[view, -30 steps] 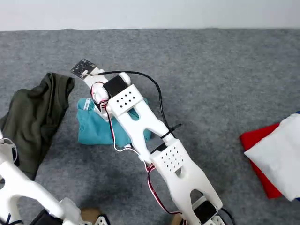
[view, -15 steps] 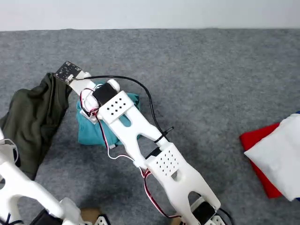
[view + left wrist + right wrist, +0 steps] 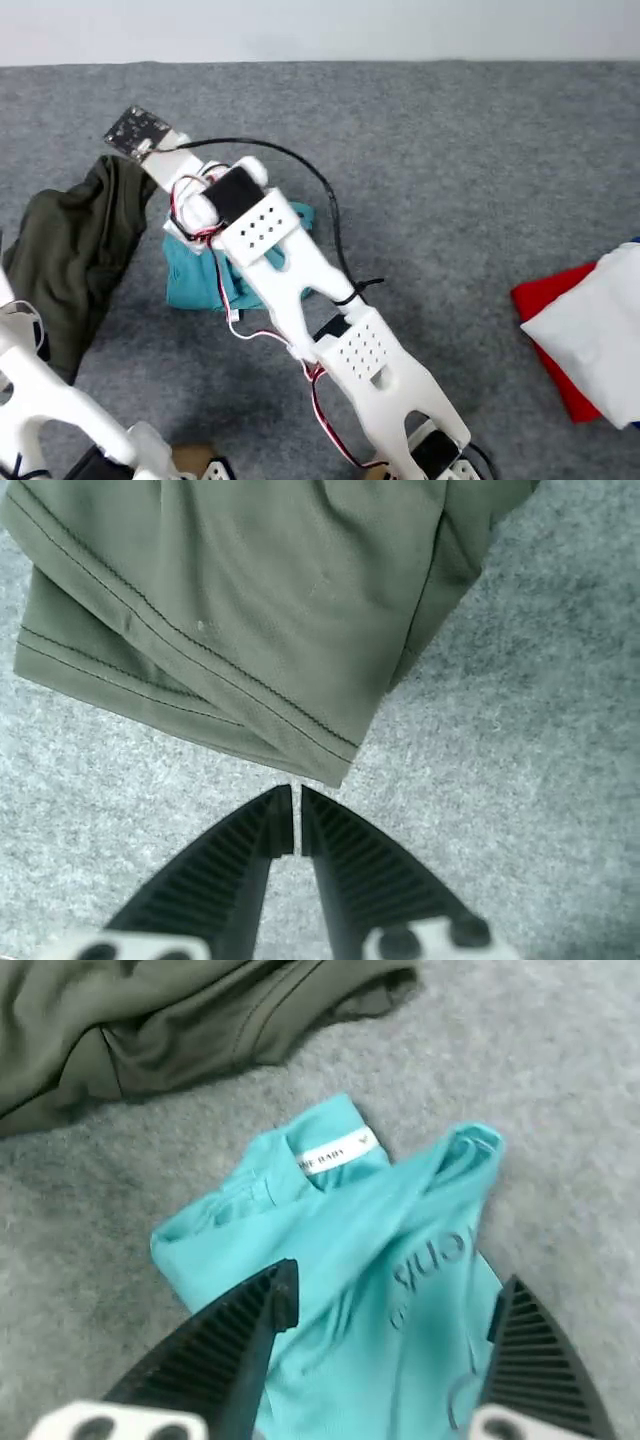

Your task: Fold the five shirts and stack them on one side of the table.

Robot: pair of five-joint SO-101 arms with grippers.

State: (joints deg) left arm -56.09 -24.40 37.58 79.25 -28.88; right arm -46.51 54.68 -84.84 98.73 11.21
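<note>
A teal shirt [image 3: 190,275] lies bunched on the grey table, left of centre, its white neck label [image 3: 332,1151] facing up. In the high view the right arm [image 3: 260,225] stretches over it. My right gripper [image 3: 398,1278] stands open above the teal shirt [image 3: 350,1220], one finger on each side of a fold. An olive shirt [image 3: 80,240] lies crumpled at the far left, beside the teal one. My left gripper [image 3: 298,792] is shut and empty, just off a hem corner of the olive shirt [image 3: 250,600]. The left arm [image 3: 30,380] sits at the near left.
A white shirt [image 3: 595,330] lies folded on a red one [image 3: 545,300] at the right edge, with a sliver of blue [image 3: 635,241] behind. Bare grey carpet [image 3: 450,160] covers the middle and far side. A pale wall runs along the table's back.
The right arm's wrist has swung left and slightly farther over the teal shirt, whose far edge has shifted a little. The left arm has kept still.
</note>
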